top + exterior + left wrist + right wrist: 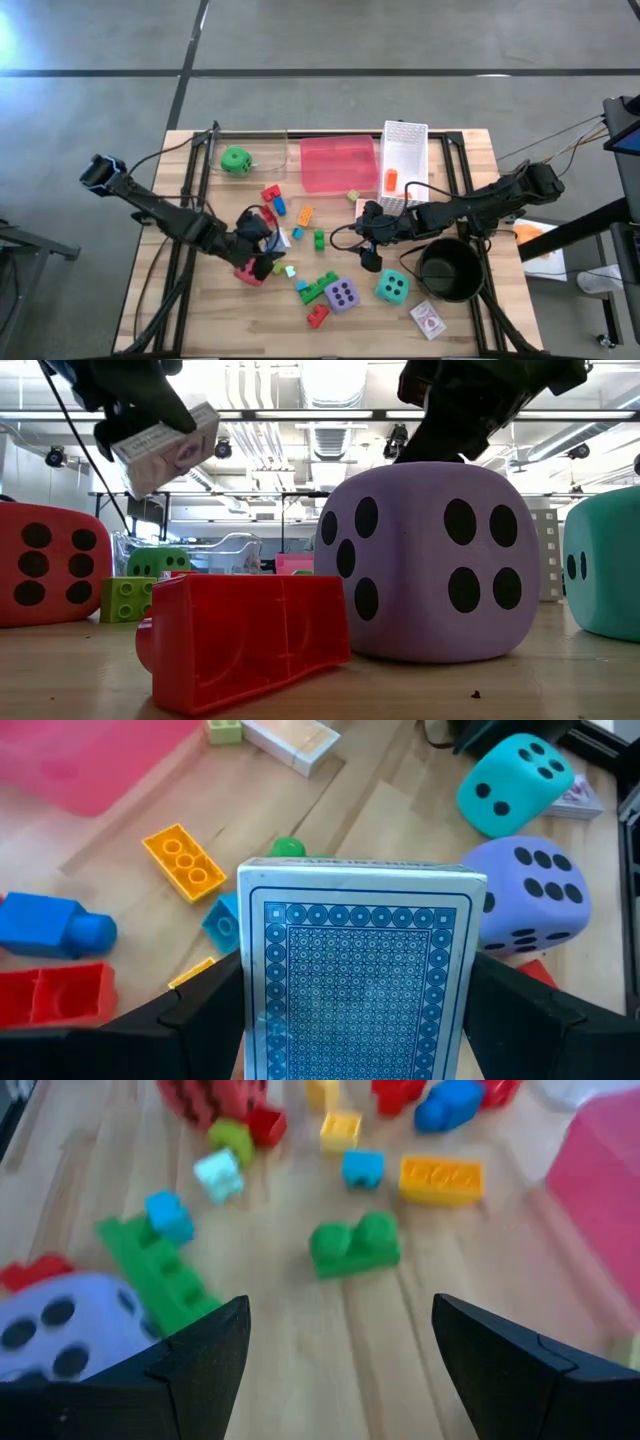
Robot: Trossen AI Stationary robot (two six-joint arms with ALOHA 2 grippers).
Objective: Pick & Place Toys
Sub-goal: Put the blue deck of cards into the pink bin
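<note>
Card pack (358, 970), blue lattice-patterned back with white border, clamped between the fingers of the left tool (262, 238), held clear above the surface toward its left-centre; the low view shows the same pack (165, 445) tilted in the air. Right tool (372, 240), fingers apart and holding nothing, hangs over the middle of the surface above a green two-stud brick (354, 1245). Purple die (342, 294), black pips, near the front edge; teal die (392, 287) just beside it; red die (250, 270) under the left arm; green die (236, 160) toward the rear left corner. Small bricks in red, blue, yellow, orange and green scattered across the centre. A second card pack (428, 320) lies at the front right. Pink tray (338, 164) and white mesh basket (404, 155) at the rear edge; black round pot (449, 268) at the right. Surface (200, 310): pale wood planks. Only the low view shows the room: bright ceiling strip lights, pipes and shelving.
</note>
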